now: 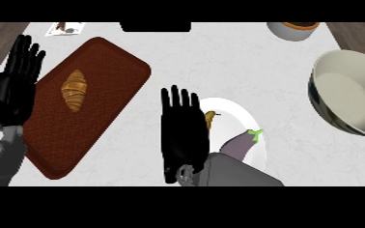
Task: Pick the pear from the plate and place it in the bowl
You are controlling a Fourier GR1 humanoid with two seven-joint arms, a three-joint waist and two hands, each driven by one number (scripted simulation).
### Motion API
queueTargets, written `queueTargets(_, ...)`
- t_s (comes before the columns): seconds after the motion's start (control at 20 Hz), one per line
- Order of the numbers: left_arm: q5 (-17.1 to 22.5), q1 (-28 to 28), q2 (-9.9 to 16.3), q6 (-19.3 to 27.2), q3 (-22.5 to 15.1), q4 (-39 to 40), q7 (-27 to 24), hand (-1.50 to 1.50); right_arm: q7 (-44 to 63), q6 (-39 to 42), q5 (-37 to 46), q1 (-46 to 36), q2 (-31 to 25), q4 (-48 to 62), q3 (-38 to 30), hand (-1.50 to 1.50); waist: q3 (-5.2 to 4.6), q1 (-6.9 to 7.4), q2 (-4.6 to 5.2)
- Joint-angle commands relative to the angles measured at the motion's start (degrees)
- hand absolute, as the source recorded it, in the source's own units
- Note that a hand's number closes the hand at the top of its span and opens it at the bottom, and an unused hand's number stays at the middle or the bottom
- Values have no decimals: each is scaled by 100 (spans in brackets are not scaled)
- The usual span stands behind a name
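While my right hand (184,130) hovers open over the plate (239,113), I must curl around the pear (211,119), then carry toward the bowl (341,89) at two o'clock.

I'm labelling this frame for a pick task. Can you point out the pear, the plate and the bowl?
pear (210,120): head view, on its brownish side beside the right hand.
plate (239,110): head view, on its bare white upper rim.
bowl (341,89): head view, on its pale inner wall.
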Motion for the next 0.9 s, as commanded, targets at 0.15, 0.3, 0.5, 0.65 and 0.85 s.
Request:
queueTargets(0.15,-75,-34,-127,52,-17,-21,8,0,1466,711,-216,-90,151,196,-18,-150,5,-23,37)
queueTargets(0.3,89,90,151,-245,234,-55,25,0,1467,680,-185,115,151,195,-128,-150,9,-10,31)
queueTargets(0.5,-65,-284,20,-128,156,210,157,0,1396,695,-149,87,151,91,-267,-150,12,-109,51)
queueTargets(0.65,-155,135,-145,5,65,-171,50,0,1253,653,107,316,139,230,-361,-150,14,-33,41)
queueTargets(0.85,-10,235,-99,-361,309,76,-240,0,920,391,597,917,51,192,-40,-150,12,-30,52)
